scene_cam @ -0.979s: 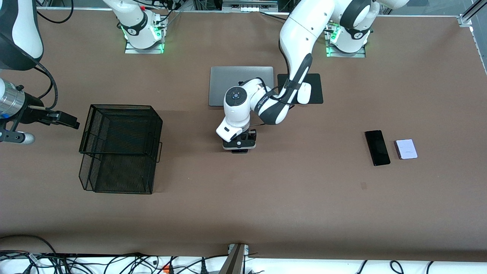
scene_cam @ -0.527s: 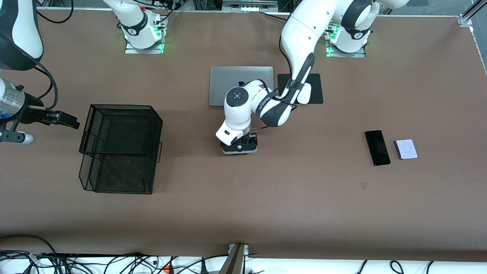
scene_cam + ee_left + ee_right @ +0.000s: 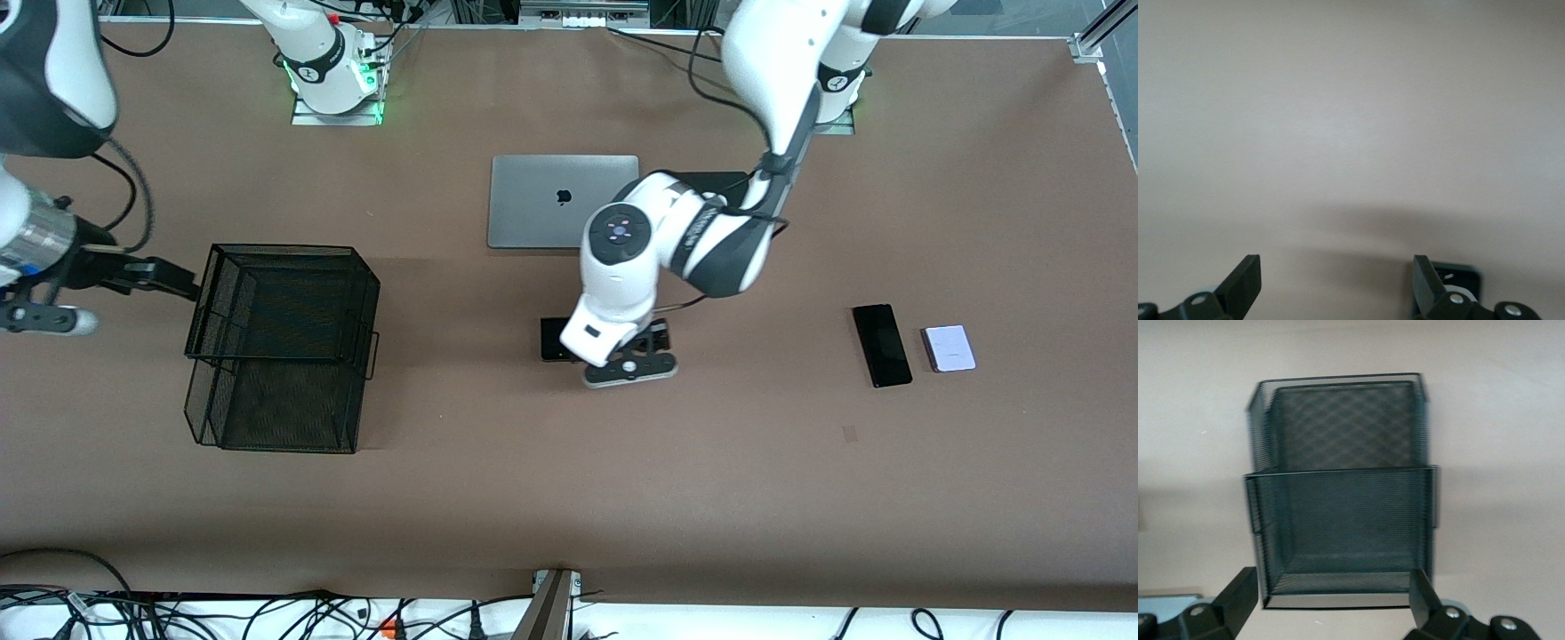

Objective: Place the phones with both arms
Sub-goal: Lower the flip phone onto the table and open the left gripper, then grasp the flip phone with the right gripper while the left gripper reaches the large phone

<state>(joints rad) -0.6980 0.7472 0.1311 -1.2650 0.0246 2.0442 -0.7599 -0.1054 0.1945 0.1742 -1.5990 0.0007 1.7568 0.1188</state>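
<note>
The brown desk (image 3: 569, 480) holds a closed grey laptop (image 3: 547, 200), a black mouse pad (image 3: 689, 182) and a black wire basket (image 3: 280, 347). A small black phone (image 3: 556, 339) lies near the middle. A long black phone (image 3: 882, 345) lies just beside a small pale phone (image 3: 949, 348), toward the left arm's end.

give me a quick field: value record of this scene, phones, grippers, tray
small black phone: flat on table, partly under left arm's hand
long black phone: flat, toward left arm's end
lavender-white phone: beside long black phone, apart
left gripper: open, empty, over bare table by small black phone
right gripper: open, empty, moving by mesh tray
laptop: closed
</note>
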